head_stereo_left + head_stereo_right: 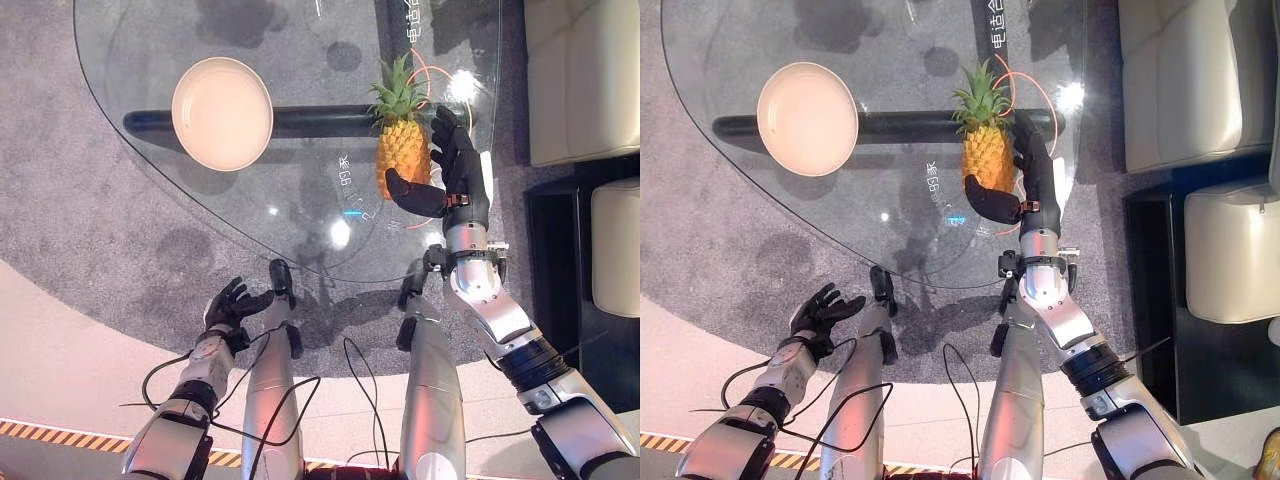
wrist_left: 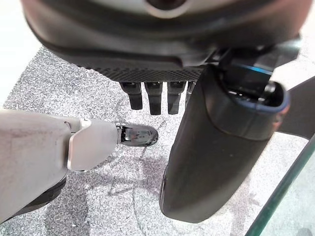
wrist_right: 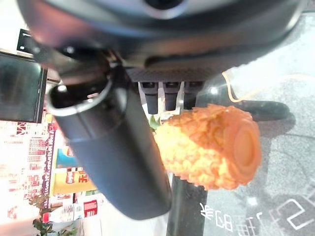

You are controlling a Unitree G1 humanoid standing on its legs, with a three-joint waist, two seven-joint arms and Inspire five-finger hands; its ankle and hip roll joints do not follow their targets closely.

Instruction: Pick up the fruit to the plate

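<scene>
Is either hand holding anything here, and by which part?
Nothing is clearly held. The right hand is open around the pineapple, fingers beside its body and thumb by its base; contact cannot be told. The left hand is empty.

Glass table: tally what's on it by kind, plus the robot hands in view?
Orange pineapple with green crown, on the round glass table: 1
Round cream plate: 1
Dark robot hands: 2, the right hand open around the pineapple, the left hand open, off the table
Total: 4
</scene>
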